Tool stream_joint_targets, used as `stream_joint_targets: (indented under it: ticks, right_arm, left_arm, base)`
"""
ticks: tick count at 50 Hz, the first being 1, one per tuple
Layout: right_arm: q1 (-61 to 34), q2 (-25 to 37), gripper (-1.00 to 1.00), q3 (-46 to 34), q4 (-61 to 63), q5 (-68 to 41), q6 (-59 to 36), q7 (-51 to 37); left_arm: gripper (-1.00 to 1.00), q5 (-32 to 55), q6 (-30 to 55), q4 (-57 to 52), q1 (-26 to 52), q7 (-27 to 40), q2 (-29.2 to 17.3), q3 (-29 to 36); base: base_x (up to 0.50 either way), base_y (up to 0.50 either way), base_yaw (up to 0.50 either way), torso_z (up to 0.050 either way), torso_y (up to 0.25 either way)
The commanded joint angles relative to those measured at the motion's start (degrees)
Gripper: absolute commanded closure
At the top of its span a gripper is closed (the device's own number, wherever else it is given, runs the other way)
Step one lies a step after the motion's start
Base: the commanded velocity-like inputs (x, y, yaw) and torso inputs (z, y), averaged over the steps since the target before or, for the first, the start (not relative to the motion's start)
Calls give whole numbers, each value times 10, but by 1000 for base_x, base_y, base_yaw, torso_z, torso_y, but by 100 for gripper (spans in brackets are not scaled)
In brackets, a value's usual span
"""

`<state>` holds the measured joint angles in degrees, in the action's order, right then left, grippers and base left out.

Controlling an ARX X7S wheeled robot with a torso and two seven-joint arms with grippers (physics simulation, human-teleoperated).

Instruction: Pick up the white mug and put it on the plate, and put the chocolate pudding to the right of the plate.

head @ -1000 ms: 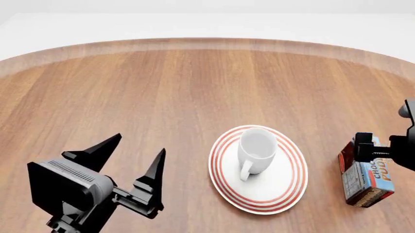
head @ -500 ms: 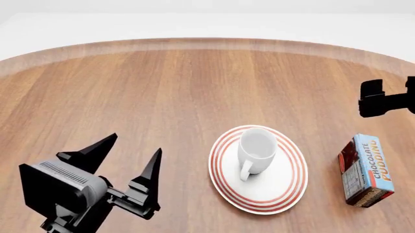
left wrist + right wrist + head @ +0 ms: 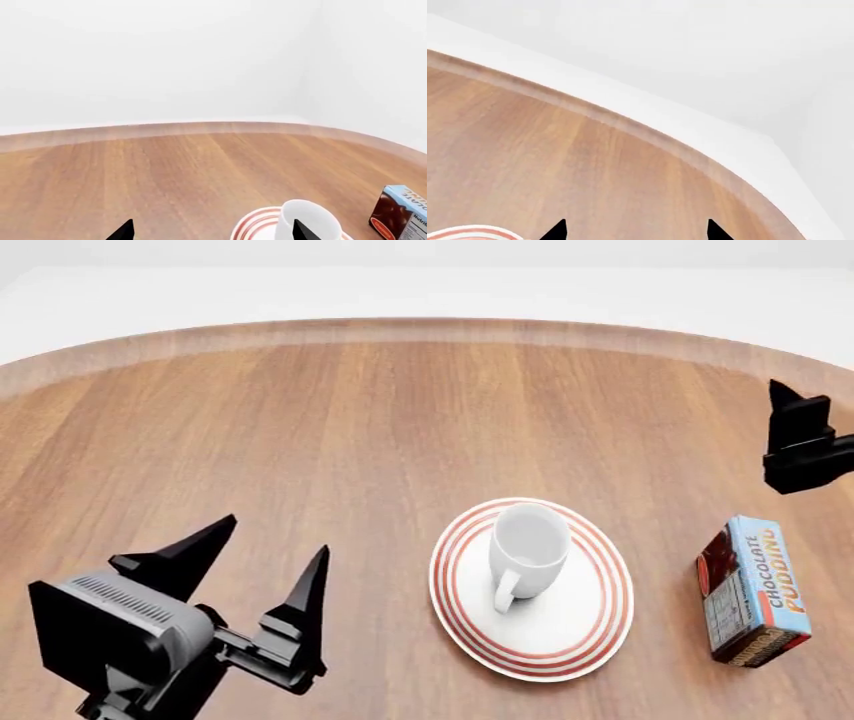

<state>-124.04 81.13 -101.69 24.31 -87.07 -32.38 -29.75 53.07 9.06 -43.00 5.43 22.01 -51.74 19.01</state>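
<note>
The white mug (image 3: 529, 548) stands upright on the red-ringed plate (image 3: 587, 625), its handle toward me. The chocolate pudding (image 3: 755, 590) box lies on the table just right of the plate, with nothing touching it. My right gripper (image 3: 817, 425) hovers beyond the box at the right edge of the head view, open and empty (image 3: 635, 231). My left gripper (image 3: 276, 536) is open at the near left, well apart from the plate. In the left wrist view the mug (image 3: 308, 220), the plate (image 3: 257, 226) and the pudding (image 3: 400, 218) show past the open left gripper (image 3: 212, 231).
Everything rests on a round wooden table (image 3: 400, 420) whose curved far edge (image 3: 427, 328) meets a white floor. The right wrist view shows the table's rim (image 3: 627, 120) and a sliver of the plate (image 3: 467, 233).
My right gripper has let go of the chocolate pudding and pulled up and away toward the far right. The box stays put. My left gripper has drifted slightly left.
</note>
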Motion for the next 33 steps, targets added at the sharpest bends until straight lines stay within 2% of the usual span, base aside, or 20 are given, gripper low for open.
stream_joint_targets:
  ticks: [1,3,10,17,27,33]
  right_arm:
    - [5,66,-100,25,129,27,62,-46]
    - [14,86,-100,20,156,39,95,-66]
    - [51,89,-100,-10,191,61,203,-148]
    - [127,89,-100,-81,230,155,325,-211]
    - [189,89,-100,-138,271,268,402,-283]
    - [221,89,-100,-167,271,314,455,-305]
  left_arm:
    - [-100,6,-13,-8,-13,-10,1,-33]
    - [-100,5,-22,-19,-26,-3,-7,-44]
    - [-100,-20,-42,-51,-65,30,-30,-78]
    - [-100,-36,-70,-70,-120,52,-53,-119]
    - [-100,-72,-106,-91,-218,98,-77,-202]
    - [-100,-99,-127,-101,-284,117,-76,-258]
  base:
    - [0,0,0,0,0]
    - [0,0,0,0,0]
    - [0,0,0,0,0]
    - [0,0,0,0,0]
    - [0,0,0,0,0]
    - [0,0,0,0,0]
